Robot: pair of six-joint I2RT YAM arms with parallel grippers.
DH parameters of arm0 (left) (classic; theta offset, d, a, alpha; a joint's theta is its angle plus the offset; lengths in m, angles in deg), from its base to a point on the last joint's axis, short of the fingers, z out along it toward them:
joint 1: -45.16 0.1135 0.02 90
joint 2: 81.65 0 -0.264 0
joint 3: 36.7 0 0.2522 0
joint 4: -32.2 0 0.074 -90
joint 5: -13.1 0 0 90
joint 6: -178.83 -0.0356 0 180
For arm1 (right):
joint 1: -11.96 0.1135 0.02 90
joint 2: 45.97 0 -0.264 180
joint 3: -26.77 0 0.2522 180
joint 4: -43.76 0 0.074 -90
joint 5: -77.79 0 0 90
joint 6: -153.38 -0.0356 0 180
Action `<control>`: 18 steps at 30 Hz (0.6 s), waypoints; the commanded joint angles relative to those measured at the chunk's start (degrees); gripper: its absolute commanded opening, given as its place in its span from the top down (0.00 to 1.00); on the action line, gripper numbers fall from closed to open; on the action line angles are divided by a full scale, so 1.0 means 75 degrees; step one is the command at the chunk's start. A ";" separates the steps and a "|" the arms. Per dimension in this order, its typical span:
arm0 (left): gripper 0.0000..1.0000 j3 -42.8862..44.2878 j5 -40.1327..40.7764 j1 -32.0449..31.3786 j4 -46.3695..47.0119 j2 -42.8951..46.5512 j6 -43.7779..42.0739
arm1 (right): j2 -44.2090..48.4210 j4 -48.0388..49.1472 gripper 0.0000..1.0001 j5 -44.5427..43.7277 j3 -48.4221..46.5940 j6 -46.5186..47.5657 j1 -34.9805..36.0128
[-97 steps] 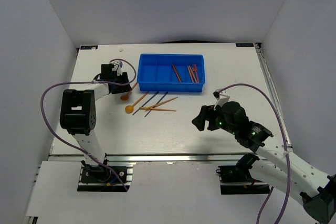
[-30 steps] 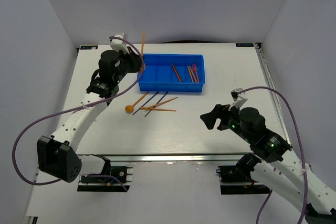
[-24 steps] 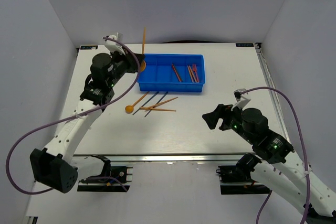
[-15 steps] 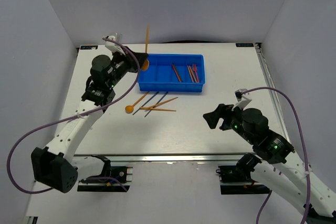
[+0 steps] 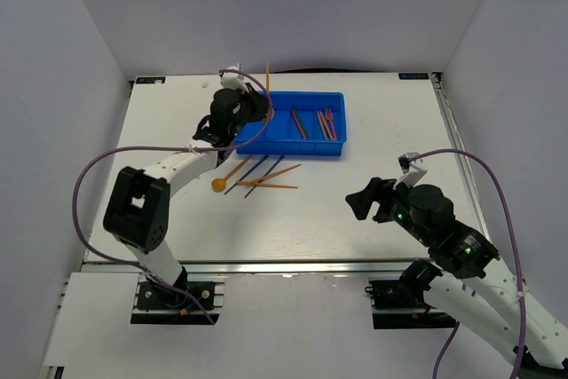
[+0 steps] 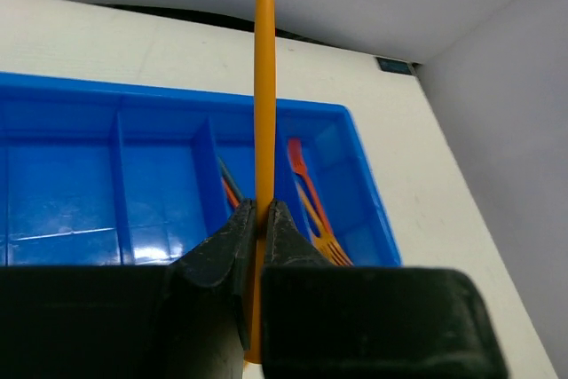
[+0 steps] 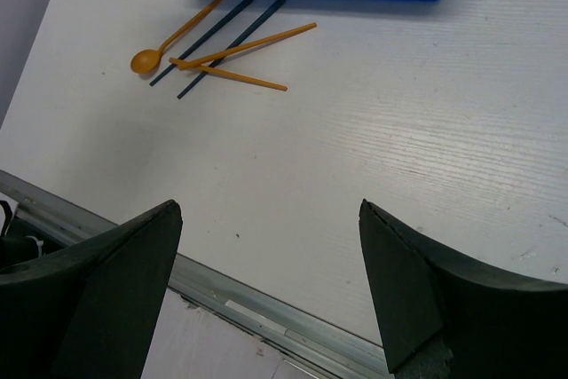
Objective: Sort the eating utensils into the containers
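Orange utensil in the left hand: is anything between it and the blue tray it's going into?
Nothing visible does. The left hand grips the orange utensil upright above the blue tray, whose compartments lie open below it. Only the compartments on the right hold other utensils.

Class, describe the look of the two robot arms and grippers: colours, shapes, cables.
The left arm and right arm have white links and black joint housings. A thin purple cable loops along each. The left gripper and right gripper are black, with two wedge-shaped fingers. Green lights glow on the right wrist.
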 commanded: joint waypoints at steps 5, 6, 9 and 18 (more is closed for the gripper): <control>1.00 0.0404 0.1646 -0.0432 0.1201 -0.1066 0.0254 | 0.0064 -0.0157 0.14 -0.0321 -0.0280 0.0229 -0.0009; 1.00 0.0452 0.1670 -0.0467 0.1259 -0.1195 0.0289 | 0.0064 -0.0169 0.14 -0.0332 -0.0280 0.0252 0.0003; 1.00 0.0651 0.1729 -0.0514 0.1353 -0.1757 0.0511 | 0.0053 -0.0169 0.14 -0.0344 -0.0210 0.0275 0.0003; 1.00 0.0955 0.2092 -0.0549 0.1026 -0.2251 0.0641 | 0.0029 -0.0134 0.14 -0.0309 -0.0105 0.0334 -0.0009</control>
